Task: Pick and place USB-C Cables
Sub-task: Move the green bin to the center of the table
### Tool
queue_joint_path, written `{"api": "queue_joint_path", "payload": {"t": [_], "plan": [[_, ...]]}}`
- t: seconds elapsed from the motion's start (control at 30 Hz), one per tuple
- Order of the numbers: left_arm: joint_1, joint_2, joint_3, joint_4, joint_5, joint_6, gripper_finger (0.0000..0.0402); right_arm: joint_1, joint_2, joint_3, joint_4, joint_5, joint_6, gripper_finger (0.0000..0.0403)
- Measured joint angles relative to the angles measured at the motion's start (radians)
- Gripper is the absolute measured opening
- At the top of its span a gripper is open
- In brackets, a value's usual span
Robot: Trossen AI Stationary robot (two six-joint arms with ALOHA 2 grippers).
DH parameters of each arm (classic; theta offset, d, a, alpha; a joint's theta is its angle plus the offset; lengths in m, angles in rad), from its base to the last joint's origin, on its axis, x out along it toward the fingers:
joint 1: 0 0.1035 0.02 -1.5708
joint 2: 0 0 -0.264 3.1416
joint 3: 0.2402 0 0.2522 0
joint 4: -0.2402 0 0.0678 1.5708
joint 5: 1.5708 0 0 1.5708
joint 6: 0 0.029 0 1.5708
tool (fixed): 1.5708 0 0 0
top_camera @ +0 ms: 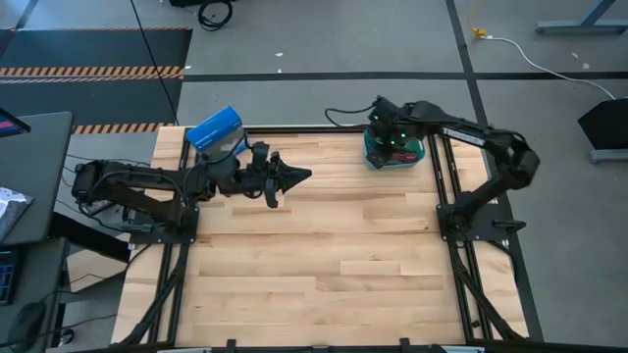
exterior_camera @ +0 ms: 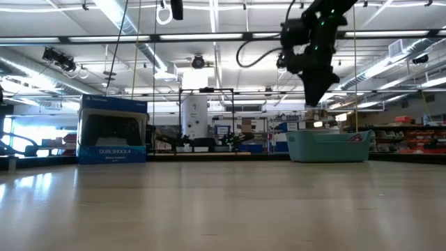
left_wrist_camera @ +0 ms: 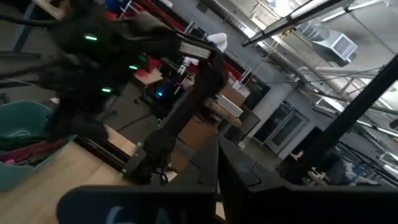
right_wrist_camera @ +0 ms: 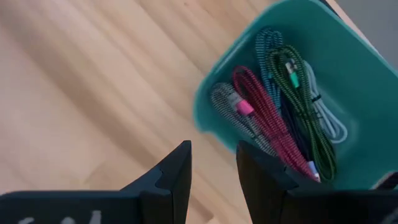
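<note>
While right gripper (right_wrist_camera: pixel 213 171) jaws hang apart, USB-C cables (right_wrist_camera: pixel 273 118) fill teal bin (right_wrist_camera: pixel 360 81), left gripper (top_camera: pixel 302 176) jaws together.

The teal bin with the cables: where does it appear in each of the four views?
High view: teal bin at the table's far edge, right of centre, under the right gripper.
Low view: teal bin right of centre, at the back of the table.
Left wrist view: its rim at the left edge.
Right wrist view: upper right, cables inside.
Shared landmark: the right arm above it.
</note>
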Motion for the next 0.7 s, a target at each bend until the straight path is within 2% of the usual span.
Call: {"api": "queue_joint_path", "payload": {"t": [0.23, 0.4, 0.6, 0.7], "plan": [[-0.023, 0.0, 0.0, -0.058, -0.001, -0.009, 0.0004, -0.039, 0.105, 0.0, 0.063, 0.009, 0.002, 0.0132], [-0.018, 0.0, 0.0, -0.058, -0.003, -0.052, 0.0013, -0.078, 0.178, 0.0, 0.044, 0.037, -0.01, 0.0132], [-0.018, 0.0, 0.0, -0.058, -0.007, -0.06, 0.0019, -0.125, 0.168, 0.0, 0.021, 0.048, -0.173, 0.0132], [-0.017, 0.0, 0.0, -0.058, -0.025, -0.056, 0.0013, -0.159, 0.169, 0.0, 0.047, 0.128, -0.234, 0.0132]]}}
